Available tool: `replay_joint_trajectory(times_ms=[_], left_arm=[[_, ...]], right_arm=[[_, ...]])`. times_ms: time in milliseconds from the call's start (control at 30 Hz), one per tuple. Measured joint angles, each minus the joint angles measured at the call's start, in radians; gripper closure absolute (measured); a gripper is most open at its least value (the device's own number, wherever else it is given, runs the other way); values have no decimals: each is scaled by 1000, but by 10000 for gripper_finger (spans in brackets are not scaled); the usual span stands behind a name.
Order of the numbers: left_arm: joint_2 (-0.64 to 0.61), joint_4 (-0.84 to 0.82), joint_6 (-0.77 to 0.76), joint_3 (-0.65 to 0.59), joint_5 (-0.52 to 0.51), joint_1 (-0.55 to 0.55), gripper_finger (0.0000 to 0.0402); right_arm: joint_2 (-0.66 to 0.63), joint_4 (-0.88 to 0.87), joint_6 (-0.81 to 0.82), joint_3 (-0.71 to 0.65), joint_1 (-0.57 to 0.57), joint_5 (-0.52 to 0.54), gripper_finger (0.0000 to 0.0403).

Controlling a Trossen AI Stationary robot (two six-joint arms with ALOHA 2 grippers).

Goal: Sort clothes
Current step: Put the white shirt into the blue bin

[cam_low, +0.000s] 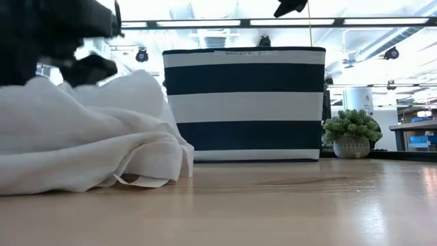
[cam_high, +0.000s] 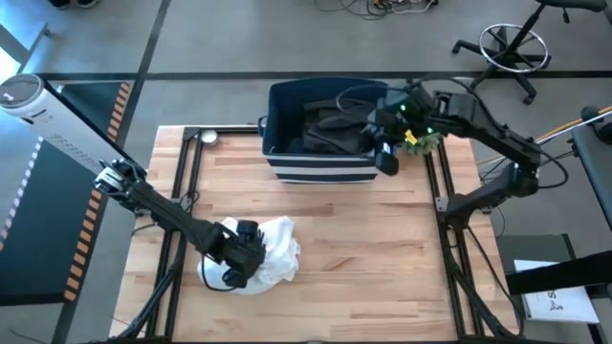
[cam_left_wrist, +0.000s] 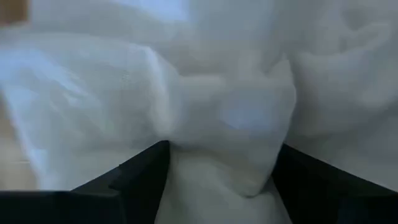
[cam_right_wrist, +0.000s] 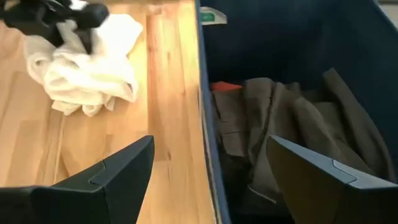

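Left end effector sits low with fingers partly open; right end effector hovers, fingers apart.

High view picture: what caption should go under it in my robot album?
Left gripper presses into the white garment on the table; right gripper hangs over the striped bin's edge.

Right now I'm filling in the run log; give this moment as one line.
left gripper: on white garment, fingers around a fold | right gripper: open over navy bin | dark grey garment: in bin
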Motion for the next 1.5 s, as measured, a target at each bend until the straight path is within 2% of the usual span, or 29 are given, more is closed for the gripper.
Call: replay_joint_trajectory(times_ms=[267,400,500,633,700,900,967,1300,1500], left_arm=[[35,264,-14,-139,-5,36,153],[58,301,-22,-156,-48,54,185],[73,295,-24,-152,-146,54,244],[82,268,55,-109,-202,56,357],[80,236,103,-65,-223,56,382],[43,56,206,136,-336,59,384],[18,41,263,200,-350,64,384],[-115,24,528,456,-546,128,384],[-177,128,711,586,-558,243,384]], right_arm=[[-110,128,21,-201,6,-4,123],[-135,145,26,-247,14,-8,133],[-140,150,58,-259,22,0,150],[-142,161,86,-263,24,0,188],[-142,170,89,-264,25,0,208],[-145,168,89,-265,32,0,265],[-150,167,83,-265,33,0,283],[-193,171,48,-265,49,1,393],[-238,188,47,-265,51,1,396]])
